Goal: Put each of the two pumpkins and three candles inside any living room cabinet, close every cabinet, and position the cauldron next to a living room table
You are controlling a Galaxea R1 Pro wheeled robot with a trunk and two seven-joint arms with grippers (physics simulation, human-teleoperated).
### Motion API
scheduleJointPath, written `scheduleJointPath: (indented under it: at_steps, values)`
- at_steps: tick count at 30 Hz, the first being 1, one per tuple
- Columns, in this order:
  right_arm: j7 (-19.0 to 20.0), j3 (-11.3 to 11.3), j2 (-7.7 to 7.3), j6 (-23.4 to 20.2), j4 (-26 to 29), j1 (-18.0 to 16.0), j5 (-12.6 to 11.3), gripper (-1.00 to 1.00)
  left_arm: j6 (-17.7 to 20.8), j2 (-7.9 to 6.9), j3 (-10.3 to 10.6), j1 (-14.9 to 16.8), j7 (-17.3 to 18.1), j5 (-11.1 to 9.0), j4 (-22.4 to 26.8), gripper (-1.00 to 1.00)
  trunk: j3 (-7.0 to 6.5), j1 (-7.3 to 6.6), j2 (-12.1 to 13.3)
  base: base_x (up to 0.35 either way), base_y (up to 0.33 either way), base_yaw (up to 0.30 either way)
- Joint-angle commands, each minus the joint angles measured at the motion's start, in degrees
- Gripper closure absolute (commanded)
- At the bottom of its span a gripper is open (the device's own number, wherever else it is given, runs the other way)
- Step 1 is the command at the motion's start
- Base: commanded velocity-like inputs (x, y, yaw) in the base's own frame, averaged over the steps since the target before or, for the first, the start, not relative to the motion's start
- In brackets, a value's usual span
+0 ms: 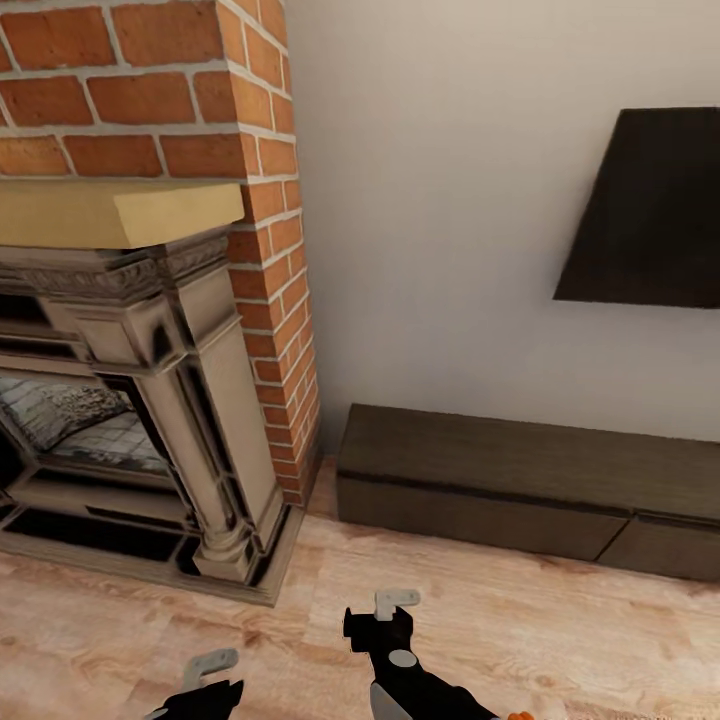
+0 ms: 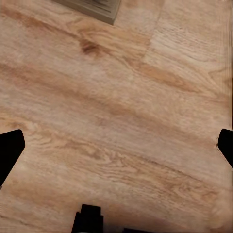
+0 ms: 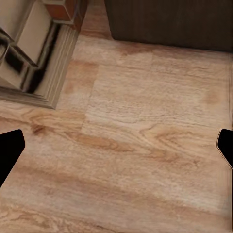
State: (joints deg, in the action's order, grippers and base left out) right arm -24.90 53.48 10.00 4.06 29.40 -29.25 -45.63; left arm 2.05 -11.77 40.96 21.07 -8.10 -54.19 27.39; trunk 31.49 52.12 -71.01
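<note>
Nearest the robot, both arms hang low over the wooden floor [image 1: 480, 610], in front of the cabinet. The left hand [image 2: 116, 145] is spread wide over bare planks, its dark fingertips [image 2: 9, 150] at the two edges of the left wrist view with nothing between them. The right hand [image 3: 116, 145] is spread just as wide and also holds nothing; its wrist view looks across the floor toward the foot of the cabinet. In the head view the right arm [image 1: 400, 660] reaches a little closer to the cabinet than the left arm [image 1: 205, 685] does. A small orange patch [image 1: 520, 714] sits by the right arm at the frame's bottom edge; what it is cannot be told.

Beyond the arms the cabinet [image 1: 500, 480], a long low dark-brown unit, stands against the pale wall [image 1: 440, 200], its drawer fronts all shut as far as can be seen. To the left of the cabinet, close to its end, is the stone fireplace [image 1: 150, 400] set in a brick chimney [image 1: 270, 250]. Above the cabinet a dark panel [image 1: 650, 210] hangs on the wall.

This looks like an approach to the cabinet with nothing carried. The next move likely calls for rolling closer and squaring up to a drawer front so that one hand can pull it out.
</note>
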Motion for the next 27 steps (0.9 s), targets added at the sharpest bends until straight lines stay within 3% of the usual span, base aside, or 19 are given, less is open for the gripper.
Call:
scheduleJointPath:
  at_steps: [1,12,20,27]
  values:
    - [-0.3,0.5,0.00,0.4,0.0,-0.1,-0.6,-1.00,0.1,-0.10,0.4,0.0,-0.5,-0.4,0.2,-1.00,0.06,0.02,0.0,0.174,0.128,-0.283]
    - [-0.3,0.5,0.00,0.5,0.0,-0.1,-0.6,-1.00,0.1,-0.10,0.4,0.0,-0.5,-0.4,0.2,-1.00,0.06,0.02,0.0,0.208,0.163,-0.268]
    - [-0.3,0.5,0.00,0.5,0.0,-0.1,-0.7,-1.00,0.1,-0.10,0.4,0.0,-0.5,-0.4,0.2,-1.00,0.06,0.02,0.0,0.248,0.149,-0.034]
    - [-0.3,0.5,0.00,0.7,0.0,-0.1,-0.6,-1.00,0.1,-0.10,0.4,0.0,-0.5,-0.4,0.2,-1.00,0.06,0.02,0.0,0.072,0.010,-0.001]
